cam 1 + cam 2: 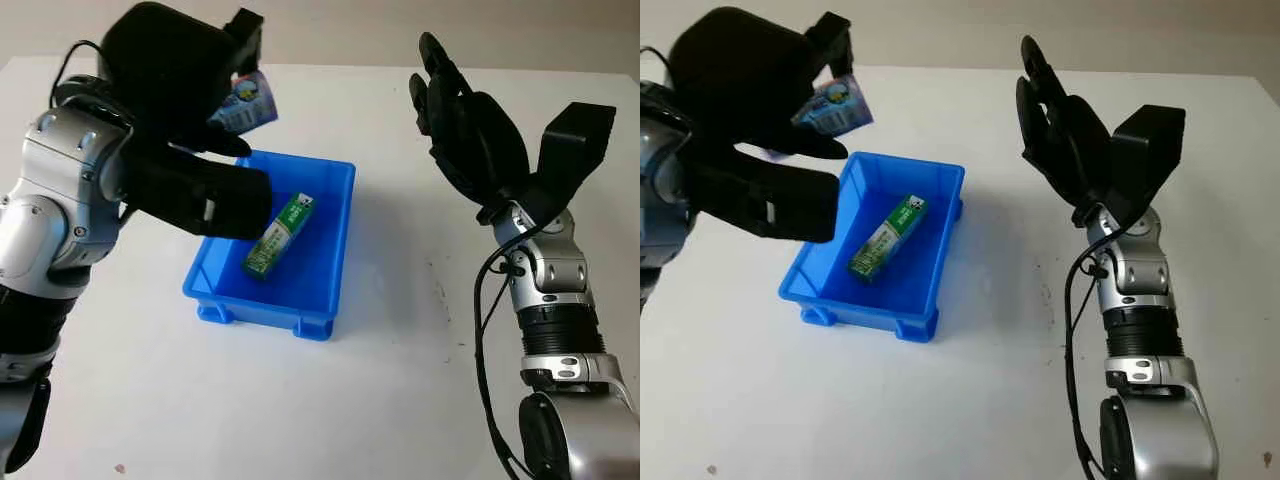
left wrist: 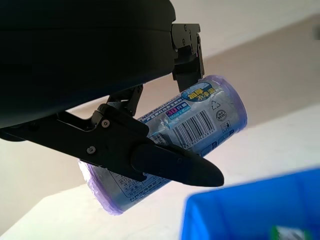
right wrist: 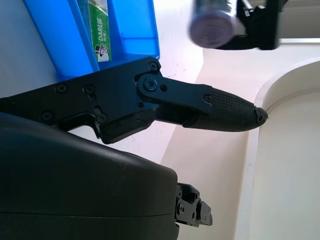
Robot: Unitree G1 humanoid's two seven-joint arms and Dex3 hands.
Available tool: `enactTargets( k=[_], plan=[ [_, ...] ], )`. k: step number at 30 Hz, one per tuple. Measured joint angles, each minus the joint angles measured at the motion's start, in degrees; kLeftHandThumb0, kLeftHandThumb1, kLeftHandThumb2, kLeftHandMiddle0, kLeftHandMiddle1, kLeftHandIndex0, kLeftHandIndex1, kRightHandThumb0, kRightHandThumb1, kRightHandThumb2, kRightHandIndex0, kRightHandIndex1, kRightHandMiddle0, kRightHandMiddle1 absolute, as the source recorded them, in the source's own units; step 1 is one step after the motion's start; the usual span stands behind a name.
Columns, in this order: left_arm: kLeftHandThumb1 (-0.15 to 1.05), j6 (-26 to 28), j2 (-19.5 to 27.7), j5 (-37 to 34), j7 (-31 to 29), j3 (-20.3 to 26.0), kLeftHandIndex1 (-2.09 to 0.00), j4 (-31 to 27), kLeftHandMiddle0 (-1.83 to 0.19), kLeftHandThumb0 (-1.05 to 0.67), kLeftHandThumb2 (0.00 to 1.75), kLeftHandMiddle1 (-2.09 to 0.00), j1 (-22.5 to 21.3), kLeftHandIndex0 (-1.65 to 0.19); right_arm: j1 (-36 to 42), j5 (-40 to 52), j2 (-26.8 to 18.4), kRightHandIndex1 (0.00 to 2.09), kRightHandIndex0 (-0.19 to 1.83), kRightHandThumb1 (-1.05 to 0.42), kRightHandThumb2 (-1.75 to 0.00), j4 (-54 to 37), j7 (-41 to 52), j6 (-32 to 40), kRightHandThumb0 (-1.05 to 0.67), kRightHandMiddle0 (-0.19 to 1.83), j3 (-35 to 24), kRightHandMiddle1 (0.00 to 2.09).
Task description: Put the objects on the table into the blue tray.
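The left hand (image 1: 190, 130) is clenched around one purple roll (image 2: 170, 145) with a printed label, and it holds the roll up in the air just past the far left corner of the blue tray (image 1: 330, 215). The roll is not over the tray yet. If the hand lets go here, the roll could fall on the white bench (image 1: 400, 380) outside the tray, or bump the tray's rim and roll away, because it is round. The right hand (image 1: 465, 125) is open and held up in the air, well to the right of the tray. There is one blue tray, one green box (image 1: 280, 235) lying inside the tray, and one roll.
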Motion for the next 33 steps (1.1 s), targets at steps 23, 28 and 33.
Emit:
enactTargets(
  k=[23,28,33],
  plan=[
    [1.05,-7.27,-3.42,-6.1,-10.6,-4.13,-1.32,0.82,-0.65,-0.5,0.34,-2.09,7.58,0.06,0.56,-0.24,0.52,0.0,-0.19,-1.05,-0.65,-0.65,-1.13,-0.2,-0.82,-0.19,0.06,0.0],
    [1.05,-5.51,-4.09,-13.09,-13.06,-2.44,-0.12,0.81,-0.06,-0.66,0.41,-0.38,9.13,0.15,0.65,-0.54,0.52,0.0,-0.19,-1.05,-0.64,-0.69,-1.14,-0.2,-0.82,-0.19,0.07,0.0],
    [1.05,-4.71,-4.75,-19.84,-12.52,0.05,0.0,0.85,0.17,-0.68,0.47,-0.02,9.44,0.19,0.87,-0.69,0.52,0.0,-0.19,-1.05,-0.64,-0.77,-1.11,-0.19,-0.82,-0.19,0.09,0.0]
  ],
)
